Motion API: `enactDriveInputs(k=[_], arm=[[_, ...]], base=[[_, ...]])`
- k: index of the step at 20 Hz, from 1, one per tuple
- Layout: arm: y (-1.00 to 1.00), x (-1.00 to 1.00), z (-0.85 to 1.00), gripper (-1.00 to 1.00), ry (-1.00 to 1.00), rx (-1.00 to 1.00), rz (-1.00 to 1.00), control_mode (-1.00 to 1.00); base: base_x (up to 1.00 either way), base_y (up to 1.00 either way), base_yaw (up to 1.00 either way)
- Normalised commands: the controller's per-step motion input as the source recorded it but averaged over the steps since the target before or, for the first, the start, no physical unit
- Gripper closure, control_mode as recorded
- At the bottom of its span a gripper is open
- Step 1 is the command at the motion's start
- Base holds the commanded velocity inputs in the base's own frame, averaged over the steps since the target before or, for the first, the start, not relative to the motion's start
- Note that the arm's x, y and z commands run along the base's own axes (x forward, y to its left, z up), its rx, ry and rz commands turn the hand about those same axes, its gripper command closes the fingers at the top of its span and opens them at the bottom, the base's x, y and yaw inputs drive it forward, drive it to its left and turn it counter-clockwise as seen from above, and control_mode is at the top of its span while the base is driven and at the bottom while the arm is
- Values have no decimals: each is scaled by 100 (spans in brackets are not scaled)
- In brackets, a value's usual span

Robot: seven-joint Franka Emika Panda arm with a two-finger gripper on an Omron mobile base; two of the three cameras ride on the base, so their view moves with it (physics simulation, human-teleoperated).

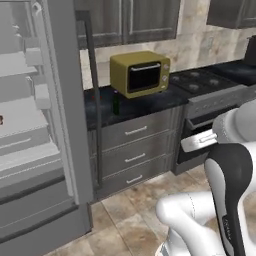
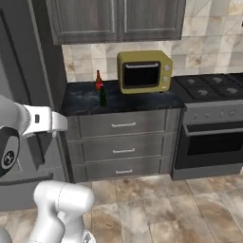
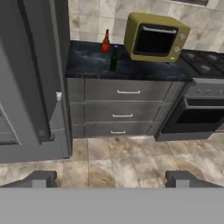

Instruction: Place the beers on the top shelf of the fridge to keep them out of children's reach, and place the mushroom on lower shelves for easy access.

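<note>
The two beers stand upright on the dark countertop (image 2: 137, 102), just left of the olive-yellow microwave (image 2: 144, 71): the green bottle (image 2: 102, 96) is slim, very dark and sits nearer the counter's front edge, while the brown bottle (image 2: 98, 80) with its red label and cap stands close behind it towards the tiled wall. In the hand view the green bottle shows as a dark green silhouette with the red-labelled one slightly up and to the left. The bottles are near each other, though whether they touch cannot be told. To their left the fridge (image 1: 60, 115) stands with its door swung open, showing pale grey shelves (image 1: 20, 117) and door bins; a small reddish speck at the very left edge of a shelf is too small to identify. The gripper (image 3: 113, 178) hangs over the tiled floor (image 3: 113, 157), well apart from the counter, its fingers spread wide with nothing between them.
</note>
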Motion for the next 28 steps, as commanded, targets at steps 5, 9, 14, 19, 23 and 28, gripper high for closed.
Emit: enactDriveInputs(k=[5,9,14,19,23,28], arm=[[0,0,0,-100,0,0,0,100],[0,0,0,-100,0,0,0,100],[0,0,0,-100,0,0,0,100],[0,0,0,-100,0,0,0,100],[0,0,0,-100,0,0,0,100],[0,0,0,-100,0,0,0,100]], base=[[73,-45,-1],[77,-46,13],[80,-49,22],[66,-17,29],[63,0,33],[63,0,32]])
